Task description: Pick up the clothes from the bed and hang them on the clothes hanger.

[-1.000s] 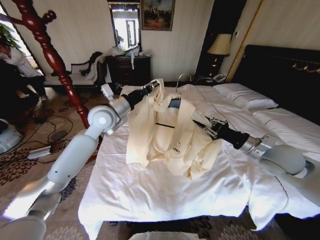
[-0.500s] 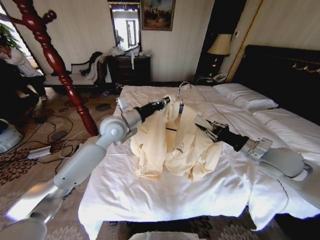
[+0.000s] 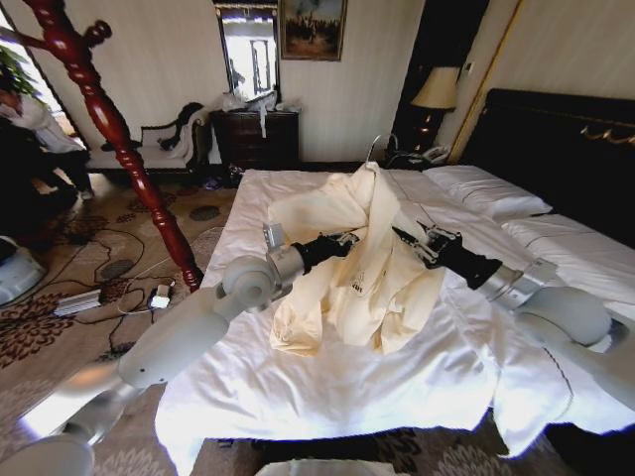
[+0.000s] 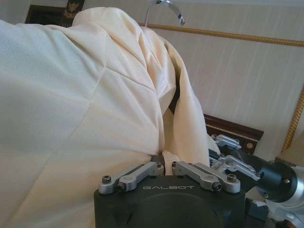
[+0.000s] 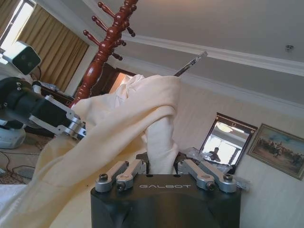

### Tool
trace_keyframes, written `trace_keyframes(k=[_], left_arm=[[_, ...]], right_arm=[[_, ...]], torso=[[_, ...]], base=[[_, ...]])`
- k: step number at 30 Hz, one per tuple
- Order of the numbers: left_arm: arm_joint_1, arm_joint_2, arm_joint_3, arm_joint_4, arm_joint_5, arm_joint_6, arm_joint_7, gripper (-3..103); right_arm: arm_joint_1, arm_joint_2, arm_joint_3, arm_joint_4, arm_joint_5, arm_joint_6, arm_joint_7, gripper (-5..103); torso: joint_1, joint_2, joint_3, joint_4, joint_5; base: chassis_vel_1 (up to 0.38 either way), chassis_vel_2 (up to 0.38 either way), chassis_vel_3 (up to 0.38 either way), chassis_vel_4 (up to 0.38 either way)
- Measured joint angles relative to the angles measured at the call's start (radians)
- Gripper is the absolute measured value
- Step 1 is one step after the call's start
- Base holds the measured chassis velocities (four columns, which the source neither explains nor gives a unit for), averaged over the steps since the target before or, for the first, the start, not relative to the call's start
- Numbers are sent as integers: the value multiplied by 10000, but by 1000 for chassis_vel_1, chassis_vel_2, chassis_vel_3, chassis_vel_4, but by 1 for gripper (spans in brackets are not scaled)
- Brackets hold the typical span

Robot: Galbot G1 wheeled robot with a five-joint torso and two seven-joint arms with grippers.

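Note:
The cream clothes (image 3: 362, 273) hang bunched in a tall peak over the white bed (image 3: 298, 397), with the lower folds resting on the duvet. The silver hook of the clothes hanger (image 3: 374, 149) pokes out above the peak, while its black body is hidden under the fabric. My left gripper (image 3: 344, 239) reaches in from the left and is shut on a fold of the clothes (image 4: 95, 95). From the right, my right gripper (image 3: 409, 241) is shut on the clothes (image 5: 118, 123) at about the same height. The hook (image 4: 166, 5) shows above the fabric in the left wrist view.
A dark red wooden coat stand (image 3: 109, 129) rises left of the bed, over carpet strewn with cables (image 3: 109, 268). White pillows (image 3: 486, 188) and a dark headboard (image 3: 556, 139) lie to the right. A dresser (image 3: 256, 137) and lamp (image 3: 435, 89) stand against the far wall.
My left gripper has swung right and down toward the middle of the bed. The garment has been pushed up into a taller peak, and the hanger hook has risen with it.

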State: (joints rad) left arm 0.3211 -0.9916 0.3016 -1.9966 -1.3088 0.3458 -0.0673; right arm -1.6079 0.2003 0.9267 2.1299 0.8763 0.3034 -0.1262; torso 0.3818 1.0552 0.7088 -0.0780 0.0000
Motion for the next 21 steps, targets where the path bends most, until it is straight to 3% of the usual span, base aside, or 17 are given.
trace_keyframes(k=[10, 12, 16, 21], left_arm=[[-95, -215, 354, -80, 338, -151, -372, -3], [12, -174, 421, -173, 1071, -258, -645, 7], [122, 21, 354, -444, 1575, -230, -849, 17], [614, 1121, -328, -1496, 2216, 417, -1558, 39]], right_arm=[[4, 10, 9, 151, 171, -71, 287, 22], [1, 16, 28, 189, 297, -52, 265, 22], [0, 34, 33, 151, 456, 102, 237, 22], [149, 136, 81, -101, 1149, 482, 217, 22]], torso=[[0, 0, 0, -1, 1], [0, 0, 0, 0, 0], [1, 0, 1, 1, -1], [0, 1, -1, -2, -2]], base=[[0, 0, 0, 0], [0, 0, 0, 0], [0, 0, 0, 0], [0, 0, 0, 0]])
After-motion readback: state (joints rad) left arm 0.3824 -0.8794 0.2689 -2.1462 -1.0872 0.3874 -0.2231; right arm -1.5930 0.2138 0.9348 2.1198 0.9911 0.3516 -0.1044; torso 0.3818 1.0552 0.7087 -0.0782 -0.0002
